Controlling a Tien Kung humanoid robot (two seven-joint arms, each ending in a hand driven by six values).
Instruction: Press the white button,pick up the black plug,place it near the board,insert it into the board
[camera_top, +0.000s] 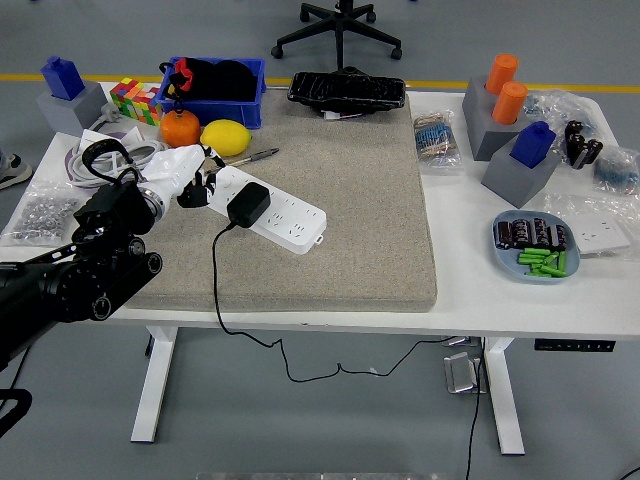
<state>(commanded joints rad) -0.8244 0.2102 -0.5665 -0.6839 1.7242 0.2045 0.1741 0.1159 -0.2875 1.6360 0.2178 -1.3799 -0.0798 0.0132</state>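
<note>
At three o'clock of the left hand (187, 177), open and empty, the black plug (247, 203) sits in the board (280, 212).

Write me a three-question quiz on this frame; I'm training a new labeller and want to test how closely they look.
1. True or false: the black plug sits on the white power strip.
2. Which fruit lies nearest the left hand? A) lemon B) banana C) apple
3. Fill in: the power strip lies on the ____ mat.

Key: 1 true. 2 A. 3 beige; the mat is a beige, felt-like pad covering the table's middle.
</note>
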